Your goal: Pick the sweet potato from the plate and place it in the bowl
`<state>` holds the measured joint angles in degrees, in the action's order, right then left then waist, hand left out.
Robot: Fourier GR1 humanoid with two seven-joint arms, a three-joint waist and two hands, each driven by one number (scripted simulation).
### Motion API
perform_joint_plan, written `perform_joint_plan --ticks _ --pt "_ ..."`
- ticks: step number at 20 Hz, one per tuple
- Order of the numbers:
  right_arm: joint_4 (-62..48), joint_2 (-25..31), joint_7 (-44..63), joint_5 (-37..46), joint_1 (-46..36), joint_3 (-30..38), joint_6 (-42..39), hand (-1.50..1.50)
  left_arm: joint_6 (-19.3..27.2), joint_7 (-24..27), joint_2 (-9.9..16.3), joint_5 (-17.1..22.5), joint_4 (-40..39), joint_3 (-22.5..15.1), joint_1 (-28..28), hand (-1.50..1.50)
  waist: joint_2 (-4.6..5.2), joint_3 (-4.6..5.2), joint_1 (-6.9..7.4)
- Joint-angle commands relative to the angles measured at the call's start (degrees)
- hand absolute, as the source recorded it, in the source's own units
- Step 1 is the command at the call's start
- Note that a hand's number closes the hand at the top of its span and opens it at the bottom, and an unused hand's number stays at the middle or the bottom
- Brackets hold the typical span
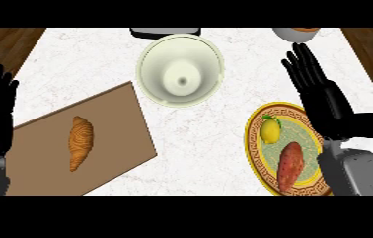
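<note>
A reddish-brown sweet potato [289,166] lies on a yellow-rimmed patterned plate [254,144] at the lower right, beside a yellow lemon [271,131]. The pale cream bowl [180,76] stands at the counter's upper middle with nothing inside. My right hand [320,96] hovers open, fingers straight and pointing away, over the plate's right side, just up and right of the sweet potato. My left hand [6,111] rests open at the view's left edge, only partly in view.
A brown cutting board [109,133] at the lower left carries a croissant [80,142]. A dark object [164,32] sits behind the bowl, and another bowl-like dish [297,32] shows at the top right. Wooden floor borders the white counter.
</note>
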<state>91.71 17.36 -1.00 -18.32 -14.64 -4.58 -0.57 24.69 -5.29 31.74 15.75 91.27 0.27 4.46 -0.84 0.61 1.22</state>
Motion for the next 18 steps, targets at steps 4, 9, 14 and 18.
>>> perform_joint_plan --ticks 4,9,14,18 --pt "-2.68 -1.72 7.4 -1.55 7.08 9.4 13.22 -1.5 -7.37 3.2 -3.41 6.48 3.35 -0.55 0.38 0.0 0.54 -0.46 -3.67" --pt "-14.44 4.09 15.84 12.53 17.75 11.91 28.3 -1.5 -10.72 3.36 -6.74 10.09 5.73 -3.35 0.45 0.0 1.61 0.08 -5.65" --pt "-8.49 2.7 18.65 23.39 20.63 9.2 41.6 -1.5 -17.88 7.29 -7.73 13.25 1.11 -2.91 0.74 0.0 0.95 -0.32 -2.38" --pt "-3.39 14.58 32.12 26.76 23.28 8.37 33.36 -1.5 -19.0 7.78 -8.06 13.02 -0.36 -2.34 1.14 0.0 0.86 -0.37 -1.83"
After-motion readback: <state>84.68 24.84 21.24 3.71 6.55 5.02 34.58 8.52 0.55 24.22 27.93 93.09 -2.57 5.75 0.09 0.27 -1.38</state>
